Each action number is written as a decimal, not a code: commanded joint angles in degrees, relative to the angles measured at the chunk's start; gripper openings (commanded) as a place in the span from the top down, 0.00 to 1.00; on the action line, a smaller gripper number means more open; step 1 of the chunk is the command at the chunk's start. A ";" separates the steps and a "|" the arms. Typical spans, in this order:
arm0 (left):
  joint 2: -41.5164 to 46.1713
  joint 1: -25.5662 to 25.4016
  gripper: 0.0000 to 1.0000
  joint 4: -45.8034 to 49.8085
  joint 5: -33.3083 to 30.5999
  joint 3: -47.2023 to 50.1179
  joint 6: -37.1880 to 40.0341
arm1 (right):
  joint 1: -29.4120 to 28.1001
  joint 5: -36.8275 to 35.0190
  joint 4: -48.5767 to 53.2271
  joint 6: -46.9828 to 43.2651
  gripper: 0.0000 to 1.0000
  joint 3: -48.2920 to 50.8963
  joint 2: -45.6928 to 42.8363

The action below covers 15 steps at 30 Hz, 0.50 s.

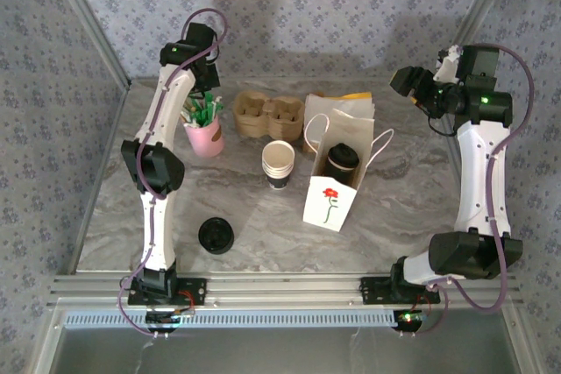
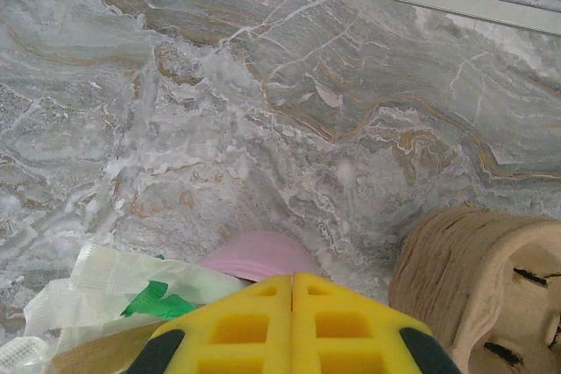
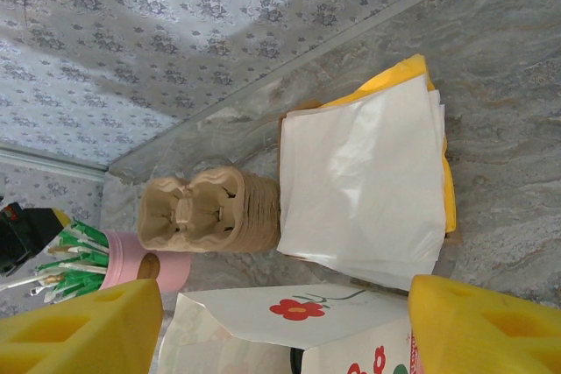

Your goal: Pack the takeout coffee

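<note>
1. We see a table [image 1: 394, 208] of grey marble with brown and white veins.
2. We find the walls [image 1: 307, 6] pale blue-grey with a small floral print.
3. Our bag [image 1: 331, 203] is white, with a red flower on a green stem.
4. We see a black top on the coffee [image 1: 342, 159], and the loose lid [image 1: 216, 236] is black too.
5. We see white cups [image 1: 278, 164] with a dark base.
6. We note a pink holder [image 1: 207, 139], tan carriers [image 1: 267, 114] and white napkins [image 1: 346, 111] over yellow.
7. We see yellow on the left gripper [image 2: 292, 291] and the right gripper [image 3: 285, 326].

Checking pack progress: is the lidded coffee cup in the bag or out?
In: black-lidded brown paper cup stands upright inside the open white flower-printed paper bag.
</note>
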State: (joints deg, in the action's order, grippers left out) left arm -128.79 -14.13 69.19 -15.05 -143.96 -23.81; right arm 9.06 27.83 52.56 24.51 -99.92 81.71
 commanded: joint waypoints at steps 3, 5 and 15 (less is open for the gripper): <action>4.87 0.16 1.00 0.16 -1.83 -2.32 -0.18 | -0.54 -0.68 1.76 -1.03 0.24 -1.19 -0.30; 6.35 0.06 1.00 0.33 -2.07 -2.29 -0.20 | -0.59 -0.76 2.17 -0.96 0.25 -1.75 -0.49; 11.99 -1.75 1.00 1.70 -2.13 -1.62 0.51 | -1.37 -0.94 4.98 -0.83 0.24 -6.06 -1.88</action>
State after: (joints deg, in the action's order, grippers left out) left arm -119.59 -14.90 69.25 -16.34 -143.96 -23.79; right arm 8.21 27.62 55.37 24.51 -103.24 81.54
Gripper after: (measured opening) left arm 0.045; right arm 0.756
